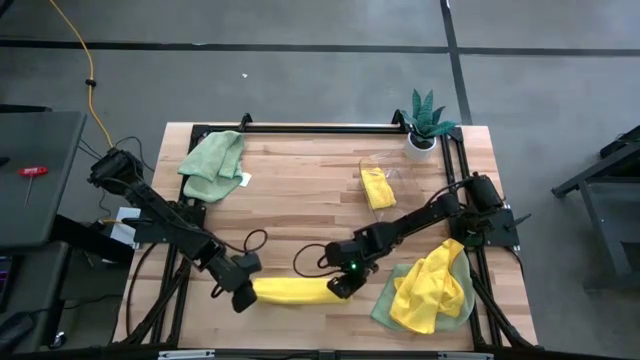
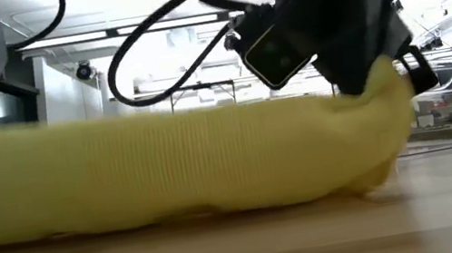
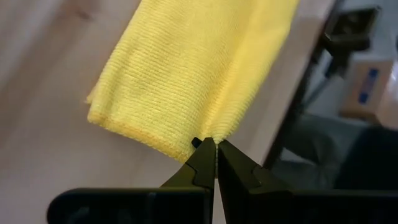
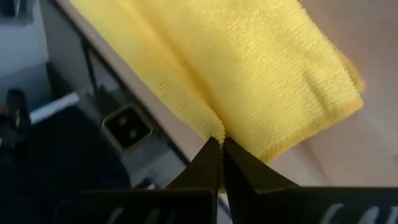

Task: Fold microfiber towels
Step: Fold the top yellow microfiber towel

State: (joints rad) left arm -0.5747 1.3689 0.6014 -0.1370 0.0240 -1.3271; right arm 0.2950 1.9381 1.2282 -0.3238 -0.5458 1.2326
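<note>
From above, starting at my left, I see a pale green towel (image 1: 213, 164) lying crumpled at the far left corner of the wooden table (image 1: 300, 190), well apart from the work. Nearer me, the left gripper (image 1: 243, 295) sits low at the front edge, its fingers pinched together on the left end of a long yellow towel (image 1: 292, 291); the left wrist view shows the tips (image 3: 214, 152) closed on the cloth's edge (image 3: 186, 68), with the table edge and the dark frame just beyond. The yellow towel lies as a narrow folded strip along the front of the table, stretched between the two grippers. At its right end the right gripper (image 1: 340, 286) is clamped on it as well, fingers (image 4: 221, 155) together on a fold of the fabric (image 4: 249, 68). From table height the strip (image 2: 169, 168) is a band across the middle of the picture and the room shows above it, with one gripper (image 2: 362, 58) bearing down on its end. Black cables (image 1: 310, 258) loop in the air between the arms. Farther back, right of centre, a small folded yellow cloth (image 1: 377, 187) rests inside a clear container (image 1: 385, 170). At the far right corner stands a potted plant (image 1: 424, 122). In the near right corner a crumpled yellow towel (image 1: 430, 288) lies heaped on a green one (image 1: 385, 305), just beside the right arm.
</note>
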